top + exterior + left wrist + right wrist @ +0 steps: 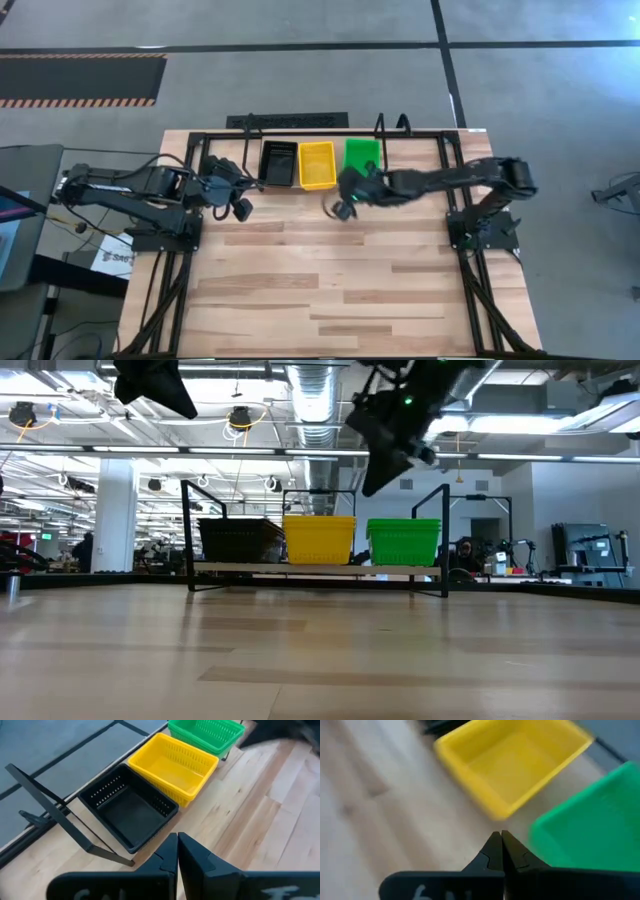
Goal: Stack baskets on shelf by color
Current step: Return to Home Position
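A black basket (278,163), a yellow basket (317,164) and a green basket (361,157) stand side by side on the shelf (320,568) at the table's far edge; how many are stacked in each I cannot tell. My left gripper (177,851) hangs shut in the air just left of and nearer than the black basket (127,810). My right gripper (501,847) is shut and empty above the table, just in front of the gap between the yellow basket (512,762) and the green basket (592,820).
The shelf's black tube frame (188,530) rises at both ends of the basket row. The larger black frame's rails (170,290) run along the table's left and right sides. The wooden tabletop (330,290) stretches bare toward the near edge.
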You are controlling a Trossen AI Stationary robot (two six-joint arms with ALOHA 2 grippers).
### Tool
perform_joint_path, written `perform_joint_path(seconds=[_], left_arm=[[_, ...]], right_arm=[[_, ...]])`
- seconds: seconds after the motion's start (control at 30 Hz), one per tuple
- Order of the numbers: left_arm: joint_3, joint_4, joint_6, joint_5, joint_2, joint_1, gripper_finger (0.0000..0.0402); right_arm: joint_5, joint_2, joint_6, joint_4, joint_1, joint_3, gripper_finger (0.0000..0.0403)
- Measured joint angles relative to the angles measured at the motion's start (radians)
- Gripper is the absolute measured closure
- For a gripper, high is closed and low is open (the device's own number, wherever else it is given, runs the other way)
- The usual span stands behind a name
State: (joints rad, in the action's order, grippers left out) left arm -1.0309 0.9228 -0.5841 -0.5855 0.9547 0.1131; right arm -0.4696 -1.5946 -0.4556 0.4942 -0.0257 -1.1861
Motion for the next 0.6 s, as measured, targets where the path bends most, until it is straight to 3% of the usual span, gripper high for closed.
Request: perform_joint_path(seconds=[0.13, 0.27, 0.4, 0.6], left_arm=[[0.000, 0.002, 0.020, 0.007, 0.000, 0.000, 0.0401], [0.000, 0.002, 0.037, 0.029, 0.000, -0.002, 0.0401], [0.000, 0.002, 0.042, 0.041, 0.000, -0.003, 0.0401], [0.000, 0.002, 0.053, 0.041, 0.000, -0.003, 0.0401]], right_arm=[[-0.006, -0.075, 0.107, 0.139, -0.077, -0.164, 0.0403], [0.029, -0.074, 0.145, 0.147, -0.158, -0.241, 0.0403], [0.193, -0.023, 0.150, 0.084, -0.255, -0.211, 0.0403], [0.432, 0.036, 0.120, -0.121, -0.323, -0.057, 0.0403]])
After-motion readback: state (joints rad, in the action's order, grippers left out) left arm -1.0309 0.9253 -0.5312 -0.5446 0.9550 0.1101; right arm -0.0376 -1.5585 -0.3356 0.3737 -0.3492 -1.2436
